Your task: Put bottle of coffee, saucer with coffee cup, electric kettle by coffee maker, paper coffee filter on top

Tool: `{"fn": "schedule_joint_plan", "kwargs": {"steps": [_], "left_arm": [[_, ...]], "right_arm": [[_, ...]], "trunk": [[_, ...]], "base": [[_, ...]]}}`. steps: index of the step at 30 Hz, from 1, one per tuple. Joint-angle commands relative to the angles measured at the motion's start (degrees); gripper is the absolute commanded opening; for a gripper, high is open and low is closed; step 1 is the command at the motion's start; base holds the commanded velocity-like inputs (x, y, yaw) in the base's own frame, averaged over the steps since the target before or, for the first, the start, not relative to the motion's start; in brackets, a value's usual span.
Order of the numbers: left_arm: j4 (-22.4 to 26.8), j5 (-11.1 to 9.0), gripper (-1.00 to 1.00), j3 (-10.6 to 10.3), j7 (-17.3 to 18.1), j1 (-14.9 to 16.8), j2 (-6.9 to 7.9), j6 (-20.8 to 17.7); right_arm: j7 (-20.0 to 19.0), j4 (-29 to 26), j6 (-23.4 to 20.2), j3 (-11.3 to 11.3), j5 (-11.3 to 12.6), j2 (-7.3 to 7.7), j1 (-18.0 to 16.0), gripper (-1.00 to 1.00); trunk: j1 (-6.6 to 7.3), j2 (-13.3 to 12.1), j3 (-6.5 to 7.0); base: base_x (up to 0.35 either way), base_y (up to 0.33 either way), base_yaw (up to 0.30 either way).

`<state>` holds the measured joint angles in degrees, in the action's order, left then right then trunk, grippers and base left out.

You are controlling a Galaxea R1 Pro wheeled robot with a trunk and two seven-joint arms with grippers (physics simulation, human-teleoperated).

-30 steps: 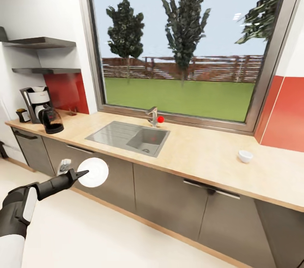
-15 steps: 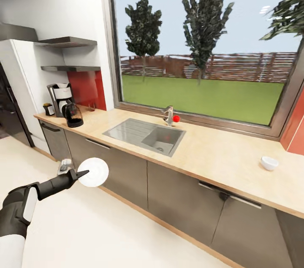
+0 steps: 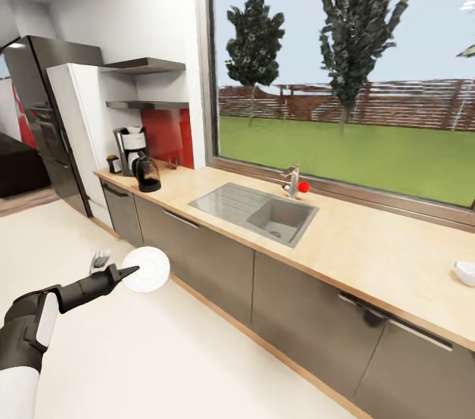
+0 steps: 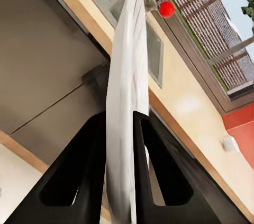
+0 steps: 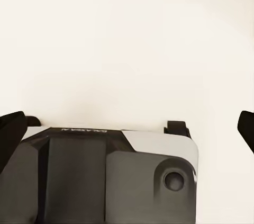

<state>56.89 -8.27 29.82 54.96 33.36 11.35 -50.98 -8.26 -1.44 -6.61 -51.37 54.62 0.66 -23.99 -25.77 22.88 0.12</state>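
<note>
Meanwhile, the saucer is gripped on edge by the left pincer above the floor; the right pincer is seen spread apart, nothing held.

a long wooden countertop runs along the wall under the window, above grey cabinet fronts. at its far left end stands the coffee maker, with a white paper filter showing on its top. just in front of it sits the dark electric kettle, and a small dark jar stands beside the machine on the other side. a steel sink is set into the counter midway, with a tap and a red knob behind it. well apart, at the right edge, a white cup rests on the bare wood. two wall shelves hang above the coffee maker. the pale floor spreads below.
</note>
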Motion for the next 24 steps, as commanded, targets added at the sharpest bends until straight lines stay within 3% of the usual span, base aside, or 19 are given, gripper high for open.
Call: {"fn": "schedule_joint_plan", "kwargs": {"steps": [1, 24], "left_arm": [[0.0, 0.0, -1.0, 0.1, 0.1, 0.0, -0.01, -0.2], [-0.1, 0.1, -1.0, 0.1, 0.1, 0.0, 0.0, -0.2]], "right_arm": [[-0.1, -0.1, -0.2, -0.5, 0.6, 0.05, 0.0, 1.0], [-0.1, -0.1, -0.2, -0.5, 0.6, 0.05, 0.0, 1.0]], "trunk": [[-0.02, 0.0, -0.05], [-0.02, 0.0, -0.63]], "base": [[0.0, 0.0, 0.275], [0.0, 0.0, 0.275]]}}
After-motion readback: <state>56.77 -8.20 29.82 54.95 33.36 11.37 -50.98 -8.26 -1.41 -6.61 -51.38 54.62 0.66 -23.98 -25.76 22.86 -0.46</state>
